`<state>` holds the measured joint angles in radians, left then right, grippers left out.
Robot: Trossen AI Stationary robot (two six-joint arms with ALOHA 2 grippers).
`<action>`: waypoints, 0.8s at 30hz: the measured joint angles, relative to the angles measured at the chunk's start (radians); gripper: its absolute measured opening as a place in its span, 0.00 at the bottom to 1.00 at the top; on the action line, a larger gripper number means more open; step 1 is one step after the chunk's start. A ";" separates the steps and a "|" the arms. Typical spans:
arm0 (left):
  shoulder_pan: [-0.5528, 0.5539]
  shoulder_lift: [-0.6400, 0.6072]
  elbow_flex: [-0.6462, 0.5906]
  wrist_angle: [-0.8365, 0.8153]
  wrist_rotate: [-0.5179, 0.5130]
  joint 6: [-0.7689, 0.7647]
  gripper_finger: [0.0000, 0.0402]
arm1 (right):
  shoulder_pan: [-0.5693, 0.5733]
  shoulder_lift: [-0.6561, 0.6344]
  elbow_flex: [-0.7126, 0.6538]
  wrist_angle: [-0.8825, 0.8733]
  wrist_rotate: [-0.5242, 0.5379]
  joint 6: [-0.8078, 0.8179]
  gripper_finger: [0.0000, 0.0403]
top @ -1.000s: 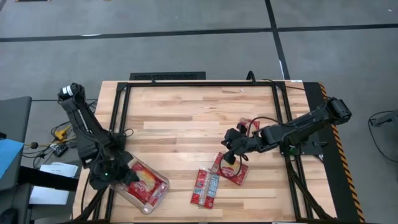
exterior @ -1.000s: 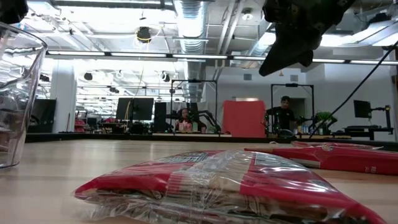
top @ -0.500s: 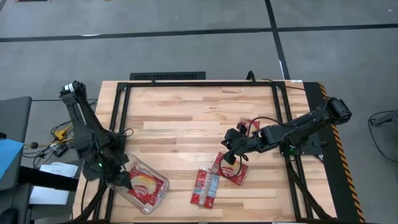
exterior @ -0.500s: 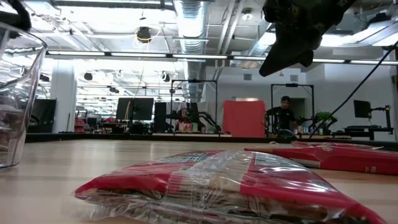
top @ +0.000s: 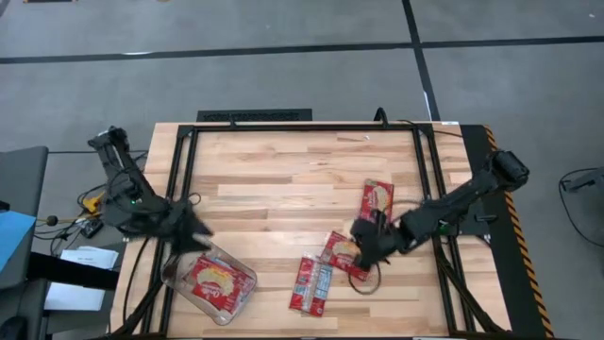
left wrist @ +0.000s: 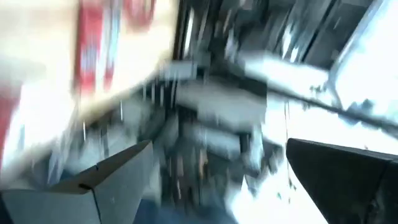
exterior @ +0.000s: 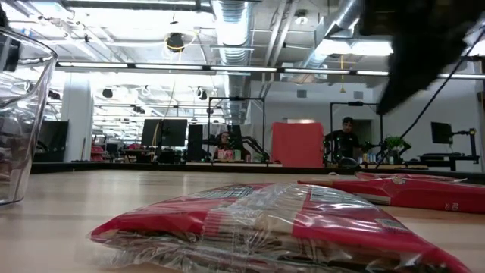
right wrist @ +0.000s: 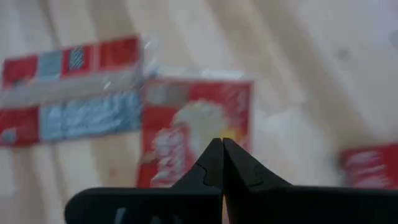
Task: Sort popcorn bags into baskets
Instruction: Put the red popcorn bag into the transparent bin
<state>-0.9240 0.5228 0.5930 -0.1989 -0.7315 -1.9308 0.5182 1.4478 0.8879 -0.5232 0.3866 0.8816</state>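
The clear tub (top: 179, 283) stands at the table's near left; its wall (exterior: 19, 114) also shows in the low view. One red popcorn bag (top: 215, 280) lies flat inside it. My left gripper (top: 193, 231) hangs open just beyond the tub's far side, with nothing between its fingers (left wrist: 118, 180). Three more bags lie flat on the wood: one (top: 311, 283) near the front, one (top: 338, 250) right of it, one (top: 377, 200) farther back. My right gripper (top: 363, 247) is shut and hovers over the middle bag (right wrist: 193, 130).
A black metal frame (top: 283, 127) runs around the tabletop's far and side edges. Cables trail from the right arm (top: 453, 203). Bare wood (top: 274, 179) spreads across the table's far half. People sit at desks far behind the table (exterior: 345, 136).
My left gripper has drawn back from over the tub toward the table's far edge, leaving a bag lying in the tub. My right gripper has moved a little toward the near edge, over the middle bag, uncovering the bag farther back.
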 joint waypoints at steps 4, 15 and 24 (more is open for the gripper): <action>0.178 0.105 0.000 0.034 0.071 0.126 0.89 | 0.078 0.083 0.000 0.003 0.000 0.105 0.03; 0.589 0.473 -0.001 0.405 0.620 0.047 0.89 | 0.106 0.230 0.000 0.036 -0.019 0.190 0.05; 1.038 0.680 0.001 0.506 1.042 0.388 0.89 | -0.036 0.274 0.002 0.134 -0.019 -0.072 0.07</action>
<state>0.1141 1.2028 0.5941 0.3067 0.3101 -1.5427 0.4824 1.7214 0.8902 -0.3896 0.3672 0.8098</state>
